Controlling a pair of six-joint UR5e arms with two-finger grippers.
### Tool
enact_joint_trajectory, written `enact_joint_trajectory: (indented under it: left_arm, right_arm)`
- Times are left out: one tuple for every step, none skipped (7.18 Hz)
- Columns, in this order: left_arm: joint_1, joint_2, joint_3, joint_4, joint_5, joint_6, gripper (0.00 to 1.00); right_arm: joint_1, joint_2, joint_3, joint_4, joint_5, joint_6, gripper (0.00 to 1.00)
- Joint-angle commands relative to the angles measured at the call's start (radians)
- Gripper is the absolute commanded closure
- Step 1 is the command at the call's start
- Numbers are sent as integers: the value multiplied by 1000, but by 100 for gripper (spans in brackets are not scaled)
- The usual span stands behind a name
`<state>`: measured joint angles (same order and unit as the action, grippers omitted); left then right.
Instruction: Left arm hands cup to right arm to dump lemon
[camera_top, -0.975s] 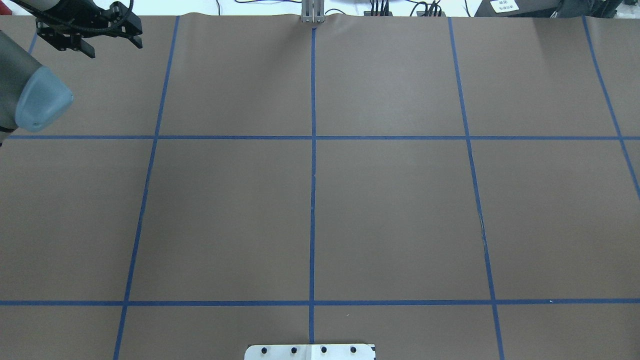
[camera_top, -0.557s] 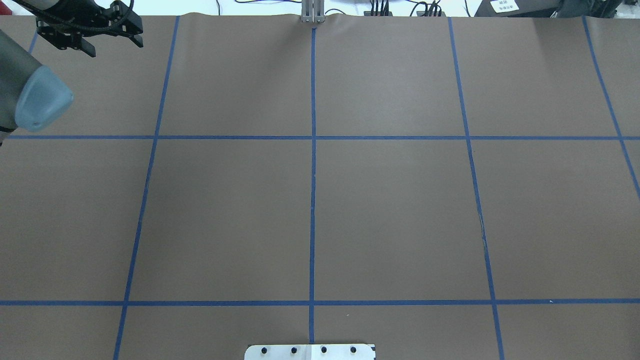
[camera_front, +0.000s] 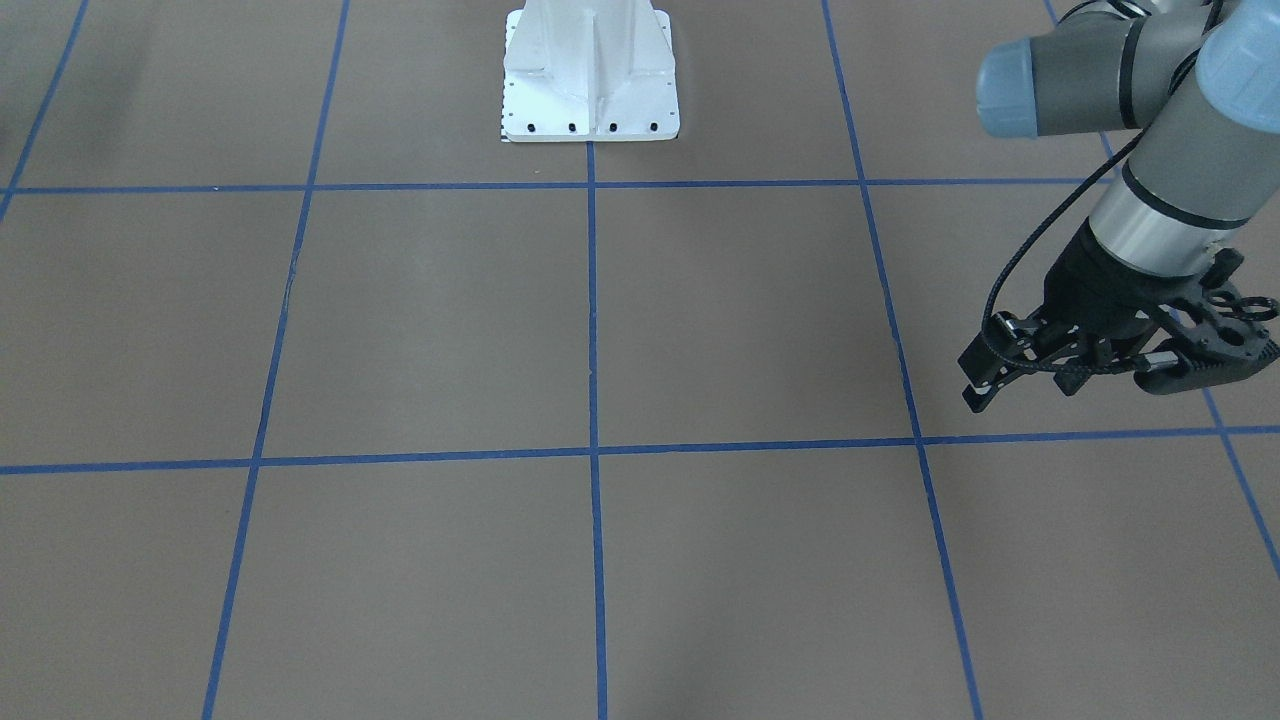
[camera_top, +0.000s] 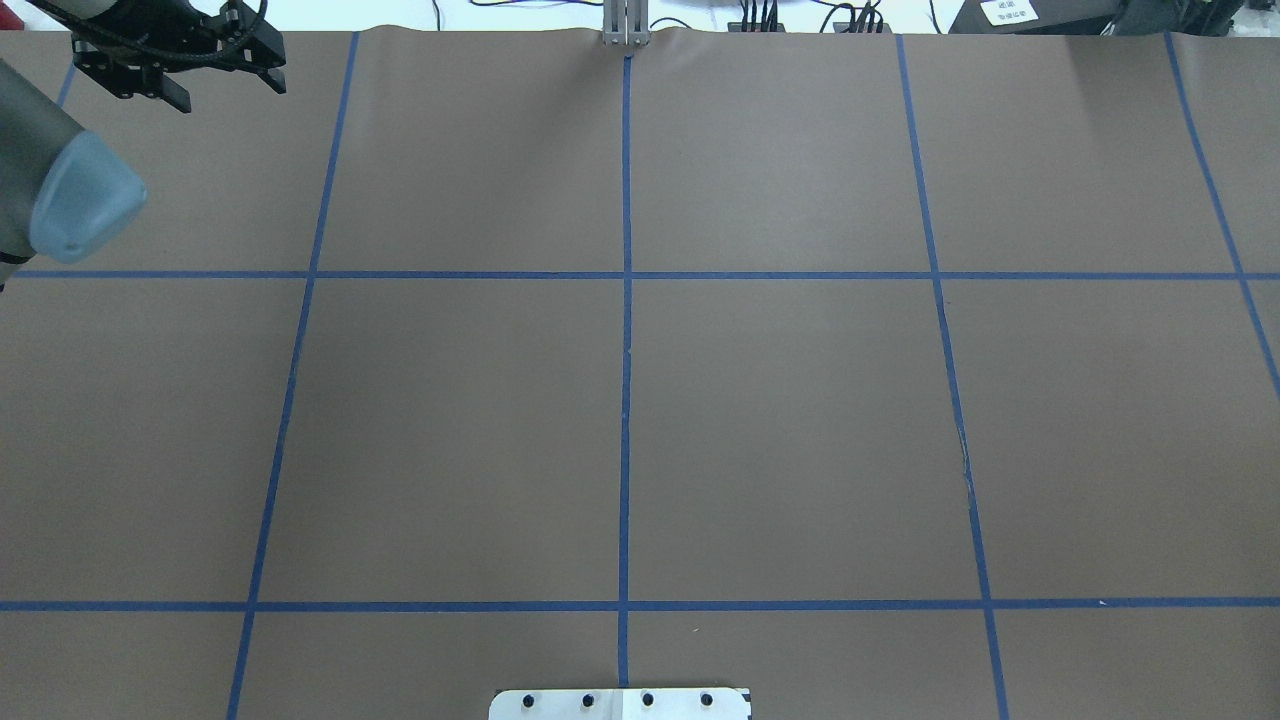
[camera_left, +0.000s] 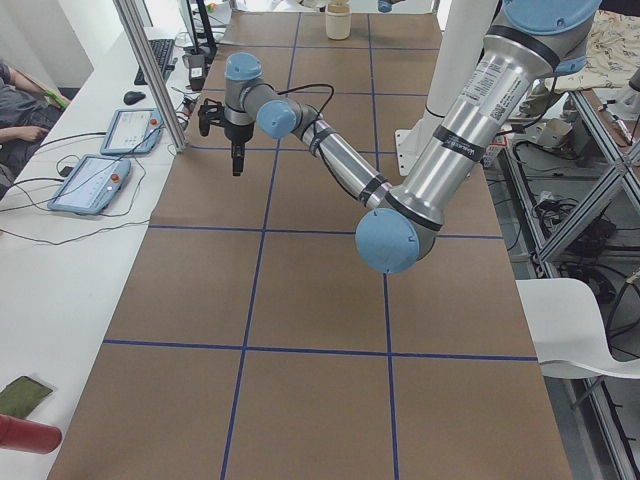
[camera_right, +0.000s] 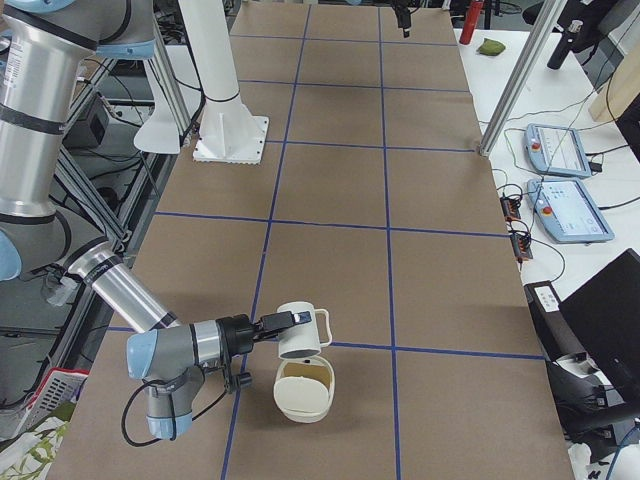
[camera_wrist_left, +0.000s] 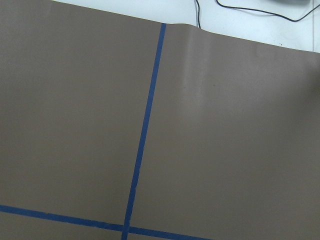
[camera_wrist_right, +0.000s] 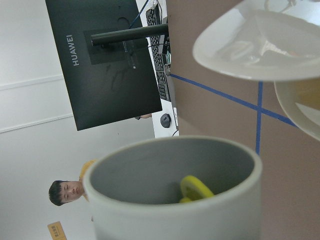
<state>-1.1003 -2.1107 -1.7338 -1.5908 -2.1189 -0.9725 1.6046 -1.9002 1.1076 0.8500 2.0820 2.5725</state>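
The cup (camera_right: 298, 335) is a white mug hanging tilted in the air at the tip of my right gripper (camera_right: 270, 325), above a cream bowl (camera_right: 302, 395). In the right wrist view the cup (camera_wrist_right: 175, 210) fills the lower frame and the yellow lemon (camera_wrist_right: 196, 189) lies inside it. That gripper's fingers are hidden there, so I cannot tell whether they are shut. My left gripper (camera_top: 228, 95) hangs open and empty over the table's far left corner. It also appears as the left gripper (camera_front: 1020, 395) in the front-facing view.
The brown table carries a blue tape grid. The white robot base (camera_front: 590, 75) stands at the near middle edge. A metal post (camera_left: 150, 70) and control tablets (camera_left: 90, 185) line the far side. A person sits beyond a black monitor (camera_wrist_right: 105, 65).
My left gripper has stayed still. Nothing in the overhead view has moved.
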Motion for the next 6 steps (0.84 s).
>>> enact_joint_trajectory:
  left_arm:
    - [0, 0, -1, 0, 2, 0, 0]
    - [0, 0, -1, 0, 2, 0, 0]
    - [0, 0, -4, 0, 2, 0, 0]
    - [0, -2, -3, 0, 2, 0, 0]
    - [0, 0, -4, 0, 2, 0, 0]
    - [0, 0, -6, 0, 2, 0, 0]
  right_arm:
    - [0, 24, -5, 3, 6, 131, 99]
    - [0, 30, -5, 3, 9, 173, 99]
    - [0, 32, -5, 24, 9, 245, 99]
    - [0, 32, -5, 30, 9, 276, 99]
    - [0, 32, -5, 32, 9, 317, 99]
    - [0, 30, -5, 35, 10, 346, 99]
